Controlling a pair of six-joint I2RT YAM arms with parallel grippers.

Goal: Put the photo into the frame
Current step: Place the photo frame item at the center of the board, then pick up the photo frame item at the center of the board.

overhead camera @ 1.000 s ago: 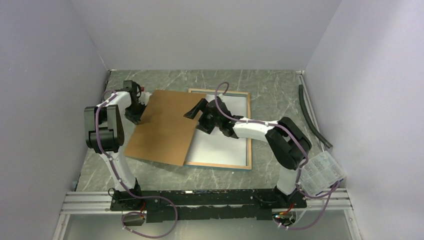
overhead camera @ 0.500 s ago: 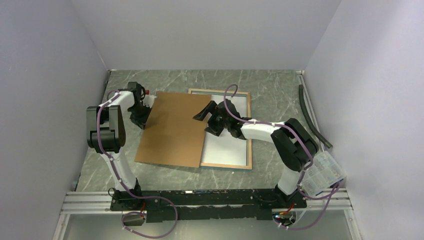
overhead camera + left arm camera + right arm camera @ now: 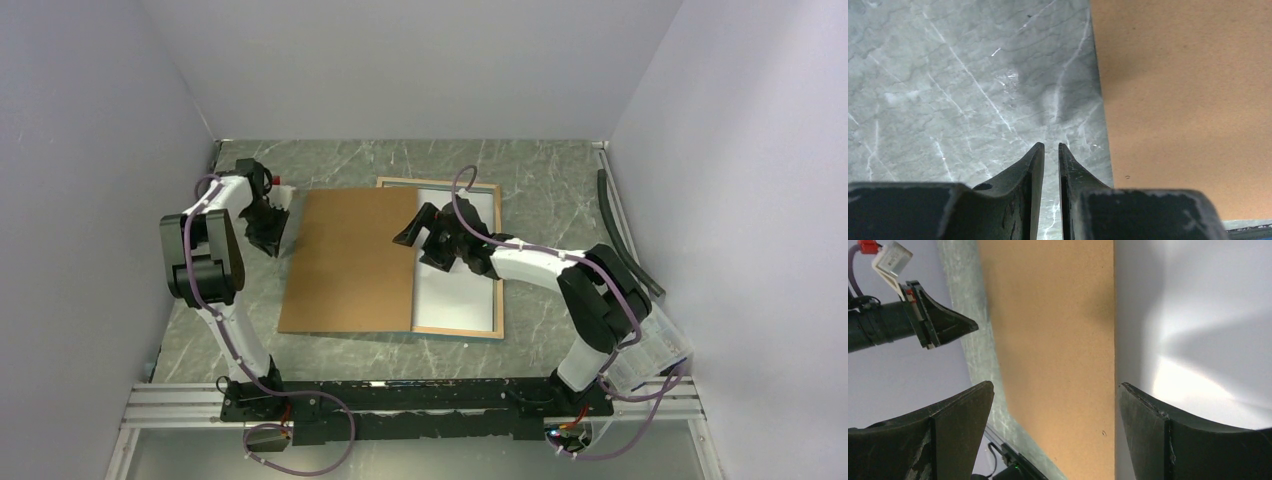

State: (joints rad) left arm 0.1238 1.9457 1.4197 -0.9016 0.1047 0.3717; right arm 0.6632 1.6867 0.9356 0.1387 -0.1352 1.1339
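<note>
The frame [image 3: 497,262] lies flat with its pale wood rim up. A white surface [image 3: 460,285] fills it, also in the right wrist view [image 3: 1198,315]. No balloon print shows, so I cannot tell if this is the photo's back. A brown backing board [image 3: 350,260] lies over the frame's left part. My right gripper [image 3: 422,238] hovers open over the board's right edge [image 3: 1058,330], empty, its jaws wide apart [image 3: 1055,390]. My left gripper [image 3: 280,232] is shut and empty over bare table, just left of the board [image 3: 1188,100], its fingertips [image 3: 1038,150] almost touching.
The table is grey-green marble [image 3: 540,175], closed in by pale walls. A black tube [image 3: 625,230] lies along the right wall. A clear plastic box [image 3: 650,345] sits at the near right by the right arm's base.
The brown board has slid right and turned square, now covering more of the frame's left side. My left gripper has come off the board's left edge. My right gripper has shifted slightly right.
</note>
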